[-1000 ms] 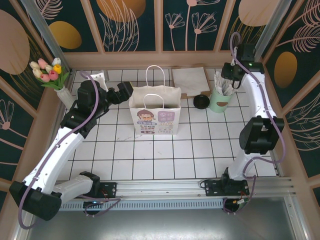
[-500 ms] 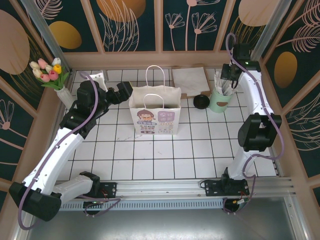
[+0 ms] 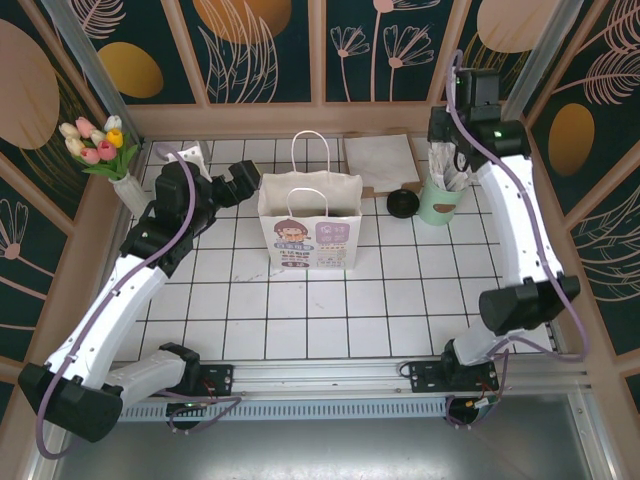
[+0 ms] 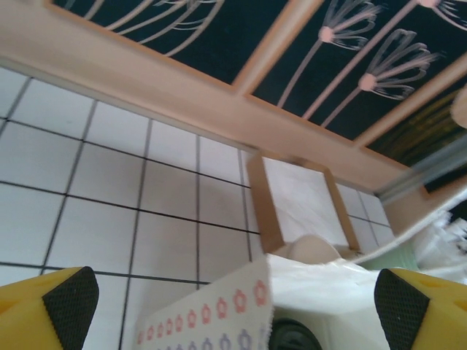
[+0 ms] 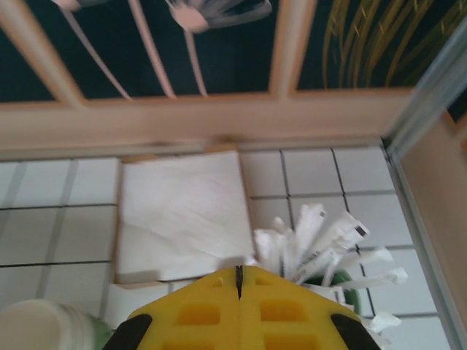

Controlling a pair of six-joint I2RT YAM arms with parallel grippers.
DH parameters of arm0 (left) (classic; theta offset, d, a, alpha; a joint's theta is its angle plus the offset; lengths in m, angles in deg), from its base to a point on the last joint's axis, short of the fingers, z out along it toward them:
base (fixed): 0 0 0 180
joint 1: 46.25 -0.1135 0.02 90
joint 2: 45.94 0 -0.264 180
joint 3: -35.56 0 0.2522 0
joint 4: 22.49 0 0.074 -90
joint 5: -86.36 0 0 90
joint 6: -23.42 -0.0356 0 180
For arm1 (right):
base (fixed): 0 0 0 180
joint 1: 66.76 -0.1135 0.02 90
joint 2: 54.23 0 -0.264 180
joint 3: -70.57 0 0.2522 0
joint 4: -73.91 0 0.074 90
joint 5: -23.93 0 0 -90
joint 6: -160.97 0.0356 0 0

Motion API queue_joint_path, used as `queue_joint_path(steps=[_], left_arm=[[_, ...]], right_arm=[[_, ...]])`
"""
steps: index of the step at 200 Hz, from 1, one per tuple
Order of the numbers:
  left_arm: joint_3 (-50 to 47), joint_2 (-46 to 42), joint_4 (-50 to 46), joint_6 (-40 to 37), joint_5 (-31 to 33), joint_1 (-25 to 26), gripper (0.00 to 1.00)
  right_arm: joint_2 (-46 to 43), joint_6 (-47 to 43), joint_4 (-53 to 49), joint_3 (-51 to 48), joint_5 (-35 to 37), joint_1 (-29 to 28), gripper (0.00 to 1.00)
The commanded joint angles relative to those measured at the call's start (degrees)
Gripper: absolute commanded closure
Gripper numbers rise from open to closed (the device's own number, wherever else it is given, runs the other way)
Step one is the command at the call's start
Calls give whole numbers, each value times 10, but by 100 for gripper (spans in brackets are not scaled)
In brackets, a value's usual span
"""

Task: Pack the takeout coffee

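Coffee in the bag, the mint cup under the right tool

The likeliest slip, I judge, is the right tool (image 5: 238,275), its fingers pressed together, coming down onto the mint cup of white sticks (image 3: 438,198) beneath it without opening first. The coffee stands further left of that cup, black lid showing, inside the paper bag (image 3: 310,228). Fingers held together would shove the sticks aside rather than grip one (a tipped cup may spill). The right arm stretches to the back corner, wrist high near the wall. The left arm bends toward the bag's left edge, left tool (image 3: 245,178) spread wide, pads (image 4: 69,299) well apart, holding nothing.
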Motion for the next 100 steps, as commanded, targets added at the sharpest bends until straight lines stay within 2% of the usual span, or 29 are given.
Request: queue_joint_path(steps=[1,34,100], left_arm=[[8,14,-36,37,92,-2,2],[0,32,-39,61,119,-7,2],[-21,59,-33,84,90,-7,2]], right_arm=[[-64,9,-22,32,-61,-3,100],[-129,16,-31,30,-184,-2,100],[-166,48,-69,35,-478,-3,100]])
